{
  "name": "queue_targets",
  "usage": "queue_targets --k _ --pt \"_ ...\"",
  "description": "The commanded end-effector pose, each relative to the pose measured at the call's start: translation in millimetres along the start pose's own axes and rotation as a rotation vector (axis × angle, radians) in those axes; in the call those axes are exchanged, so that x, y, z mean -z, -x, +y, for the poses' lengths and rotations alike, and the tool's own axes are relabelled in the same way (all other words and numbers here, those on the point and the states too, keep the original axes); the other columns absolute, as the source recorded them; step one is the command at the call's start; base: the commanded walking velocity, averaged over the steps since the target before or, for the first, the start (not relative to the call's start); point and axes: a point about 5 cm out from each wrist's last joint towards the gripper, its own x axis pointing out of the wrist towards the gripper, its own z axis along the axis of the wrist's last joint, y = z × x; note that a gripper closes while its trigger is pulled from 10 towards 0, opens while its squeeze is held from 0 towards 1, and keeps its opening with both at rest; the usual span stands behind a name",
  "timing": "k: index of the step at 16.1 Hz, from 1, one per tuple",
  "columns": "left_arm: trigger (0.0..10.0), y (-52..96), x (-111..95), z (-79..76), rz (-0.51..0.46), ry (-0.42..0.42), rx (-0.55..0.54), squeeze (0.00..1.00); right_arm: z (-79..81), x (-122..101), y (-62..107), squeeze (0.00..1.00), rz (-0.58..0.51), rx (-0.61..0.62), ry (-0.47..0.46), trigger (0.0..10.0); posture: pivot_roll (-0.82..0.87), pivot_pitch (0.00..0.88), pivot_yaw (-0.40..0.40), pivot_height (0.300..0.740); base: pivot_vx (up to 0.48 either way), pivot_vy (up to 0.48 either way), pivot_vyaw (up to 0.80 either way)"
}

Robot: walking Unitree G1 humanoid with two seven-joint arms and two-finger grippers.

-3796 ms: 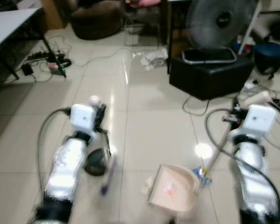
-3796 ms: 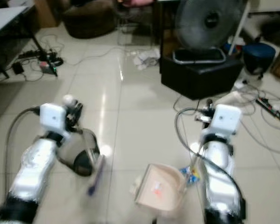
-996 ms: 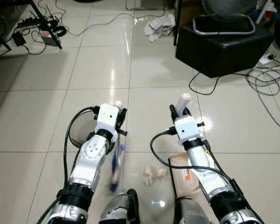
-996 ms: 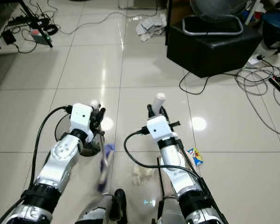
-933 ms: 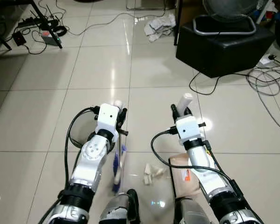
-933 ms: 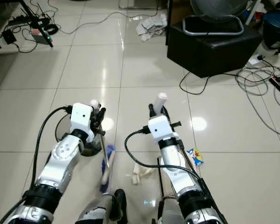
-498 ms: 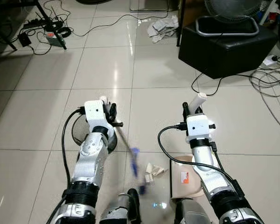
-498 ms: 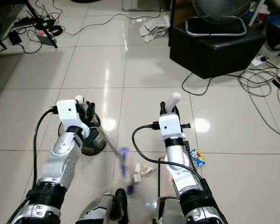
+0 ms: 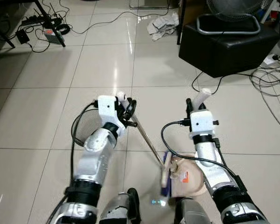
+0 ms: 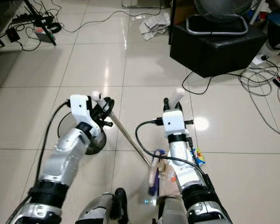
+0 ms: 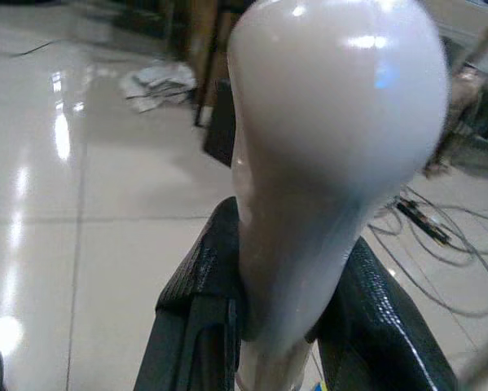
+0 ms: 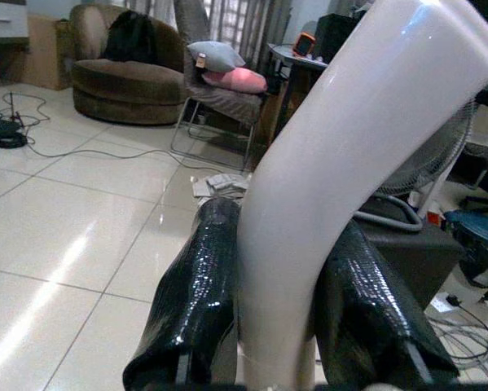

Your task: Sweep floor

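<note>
Floor debris (image 9: 176, 168) now swept onto dustpan (image 9: 192, 179).

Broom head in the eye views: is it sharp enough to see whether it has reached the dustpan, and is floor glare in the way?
Left eye view: broom head is motion-smeared at the dustpan edge, so contact is unclear. Right eye view: a glare spot lies on the tile beside the right gripper, off the dustpan. Left wrist view: broom handle is soft, background blurred.

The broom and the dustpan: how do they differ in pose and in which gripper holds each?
The broom slants across the floor from the left gripper, its blue head at the dustpan's mouth. The dustpan lies flat, its handle rising into the right gripper. Both pale handles are clamped in shut jaws.
</note>
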Motion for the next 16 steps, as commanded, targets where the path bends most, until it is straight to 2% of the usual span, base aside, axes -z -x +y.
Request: queue_targets --k 1,6,7,11,16 --pt "10.0 1.0 0.2 -7.9 0.006 -0.01 0.099 0.0 -0.7 -2.1 -1.8 0.0 -0.016 -0.002 -0.018 10.0 0.07 0.216 0.133 0.74 0.0 0.0 0.0" --pt "10.0 0.3 -18.7 -3.0 -0.032 -0.074 0.19 0.0 -18.0 -8.9 -7.4 0.0 -0.054 0.072 -0.063 10.0 0.06 0.181 0.13 0.74 0.0 0.0 0.0" --pt "10.0 3.3 -27.7 1.3 -0.042 -0.097 0.214 0.0 -24.8 -14.0 -9.6 0.0 -0.076 0.106 -0.097 10.0 0.06 0.173 0.132 0.74 0.0 0.0 0.0" --pt "10.0 13.0 -53.4 14.2 -0.089 -0.138 0.237 0.0 -39.2 -24.5 -12.9 0.0 -0.126 0.159 -0.132 10.0 0.06 0.149 0.129 0.74 0.0 0.0 0.0" --pt "10.0 10.1 -78.2 22.3 -0.141 -0.178 0.253 0.0 -43.2 -34.8 -17.5 0.0 -0.176 0.123 -0.127 10.0 0.04 0.136 0.137 0.74 0.0 0.0 0.0"
